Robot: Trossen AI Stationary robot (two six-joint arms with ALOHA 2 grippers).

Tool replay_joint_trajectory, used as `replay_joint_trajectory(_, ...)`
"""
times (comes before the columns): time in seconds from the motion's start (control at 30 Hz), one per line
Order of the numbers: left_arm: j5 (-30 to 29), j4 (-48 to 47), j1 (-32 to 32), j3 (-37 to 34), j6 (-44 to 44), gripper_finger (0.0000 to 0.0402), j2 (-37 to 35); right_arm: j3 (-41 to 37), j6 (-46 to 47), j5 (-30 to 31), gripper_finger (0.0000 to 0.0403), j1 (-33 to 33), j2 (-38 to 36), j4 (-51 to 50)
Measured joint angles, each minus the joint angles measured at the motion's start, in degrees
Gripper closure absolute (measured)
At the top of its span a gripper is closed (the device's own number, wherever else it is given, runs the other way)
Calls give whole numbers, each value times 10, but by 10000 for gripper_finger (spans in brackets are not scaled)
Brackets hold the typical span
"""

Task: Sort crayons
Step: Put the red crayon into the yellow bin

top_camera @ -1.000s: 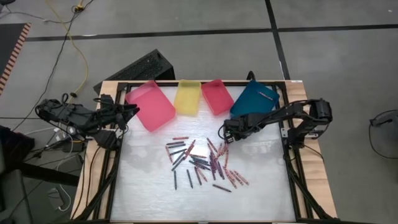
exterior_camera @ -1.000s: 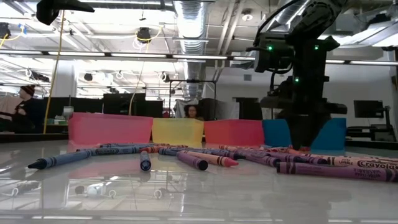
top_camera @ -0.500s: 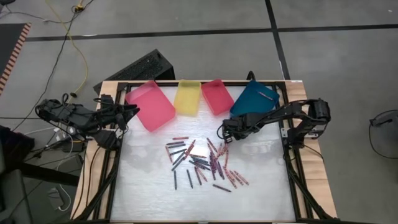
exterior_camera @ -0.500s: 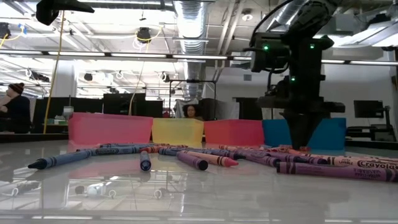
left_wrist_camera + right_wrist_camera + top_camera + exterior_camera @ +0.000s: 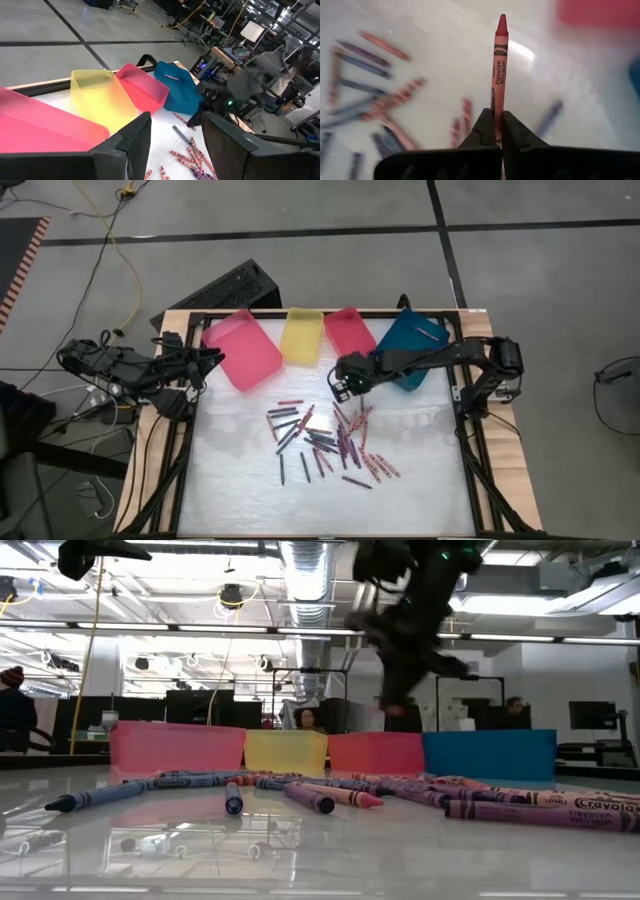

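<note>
**Inspector:** What has changed since a second ago?

**Operator:** My right gripper has left the spot beside the blue tray and swung inward along the table, rising as it went. It now hangs above the white table, just in front of the red tray. A second ago the jaws stood apart over the pile; now they are pinched tight.

**Inspector:** Pinched on what?

**Operator:** One red crayon, gripped at its lower end, tip pointing straight out past my fingers. It is clear of the table.

**Inspector:** And the left arm?

**Operator:** My left gripper waits off the table's left edge, jaws part open, holding nothing.

**Inspector:** Which step is this?

**Operator:** Carrying, I judge: the pick is made, the drop is not. The next move calls for bringing the crayon over the matching tray, most likely the red one, and releasing it low enough that it does not bounce out.

**Inspector:** Counts?

**Operator:** Four trays along the far edge: the pink tray, the yellow tray, then red and blue. The blue one holds at least one crayon. The loose crayons lie mid-table; they overlap, so I say a couple of dozen, not an exact count.
</note>
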Motion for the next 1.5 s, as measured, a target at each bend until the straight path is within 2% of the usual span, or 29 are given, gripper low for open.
replay_joint_trajectory(0.13,0,0,0,0,0,236,0,48,-49,21,398,-16,1,24)
replay_joint_trajectory(0.27,-1,-1,0,0,0,236,0,63,-92,33,398,-41,1,87)
replay_joint_trajectory(0.7,-14,-1,0,0,1,236,0,64,-145,34,398,-115,2,227)
replay_joint_trajectory(1.0,-14,-1,0,0,0,236,0,67,-202,17,398,-132,63,333)
replay_joint_trajectory(1.23,-13,-1,0,0,-1,236,0,121,-224,-32,398,-150,138,331)
replay_joint_trajectory(1.5,-12,-1,0,0,-5,236,0,226,-253,-49,398,-167,227,243)
